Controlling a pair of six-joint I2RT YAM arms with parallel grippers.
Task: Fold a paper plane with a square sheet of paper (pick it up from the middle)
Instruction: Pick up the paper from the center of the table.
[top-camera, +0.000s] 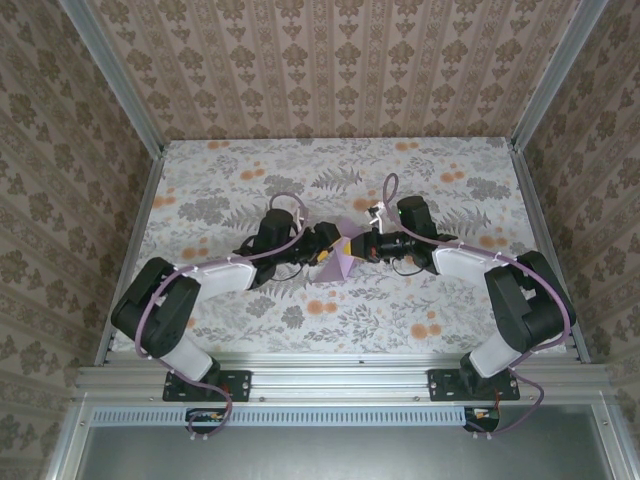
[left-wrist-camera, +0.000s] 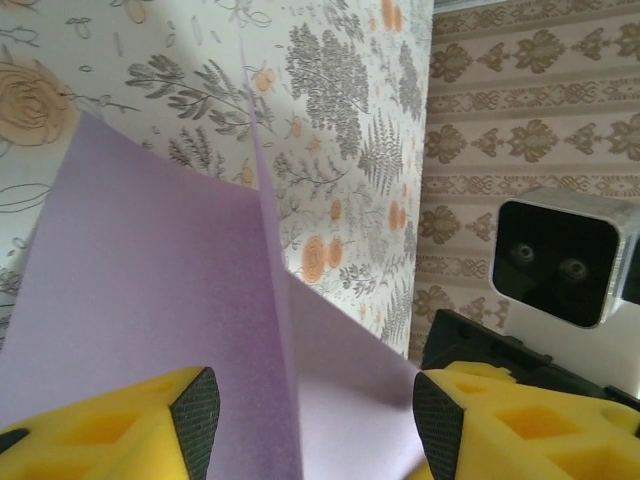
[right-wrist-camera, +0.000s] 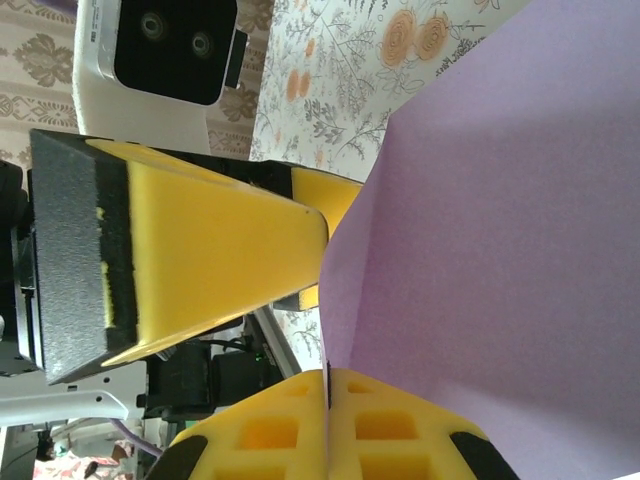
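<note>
— Step in hand?
— Creasing, likely. Pinching the square sheet of paper (top-camera: 338, 256) with right fingers (right-wrist-camera: 330, 420), fully closed, above the counter (top-camera: 250, 160); straddling its ridge with left fingers (top-camera: 322, 250), half open, empty.
— Next?
— Close left, press crease.

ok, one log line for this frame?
lavender-purple paper sheet: creased, between grippers | right gripper: shut on sheet | left gripper: open, straddling crease

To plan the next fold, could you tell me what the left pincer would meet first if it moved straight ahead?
Most likely the square sheet of paper: its raised fold stands between the fingers of the open left pincer, ahead. The right pincer, shut on that sheet, seems beyond, though depth is unclear.
</note>
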